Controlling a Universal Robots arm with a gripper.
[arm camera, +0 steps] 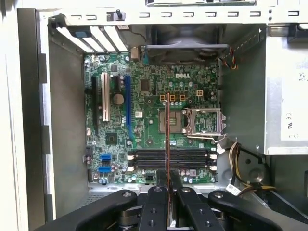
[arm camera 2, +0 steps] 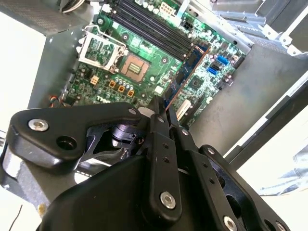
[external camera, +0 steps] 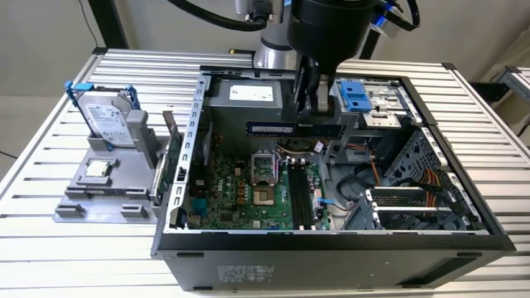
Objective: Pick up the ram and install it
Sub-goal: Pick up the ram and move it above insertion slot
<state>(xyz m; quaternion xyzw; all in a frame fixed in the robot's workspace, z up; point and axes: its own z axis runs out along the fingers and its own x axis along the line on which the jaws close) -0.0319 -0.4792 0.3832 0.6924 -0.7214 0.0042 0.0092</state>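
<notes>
Pinches a thin, long, bluish-green ram (external camera: 272,128) with dark chips between the closed-in fingers of the claw (external camera: 314,112). Holds it level, on its long edge, above the open computer case (external camera: 331,245), well over the 4 dark slots (arm camera: 171,158) of the motherboard (external camera: 248,198). Hides part of the stick behind the fingers in the exterior view; turns it edge-on, a mere thin line, in the first wrist view. Points straight down from the arm.

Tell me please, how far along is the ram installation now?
Done: the ram is picked up. In hand: the gripper is shut on it, holding it above the motherboard inside the open case. Left: the memory slots are empty, so it is not yet seated.
</notes>
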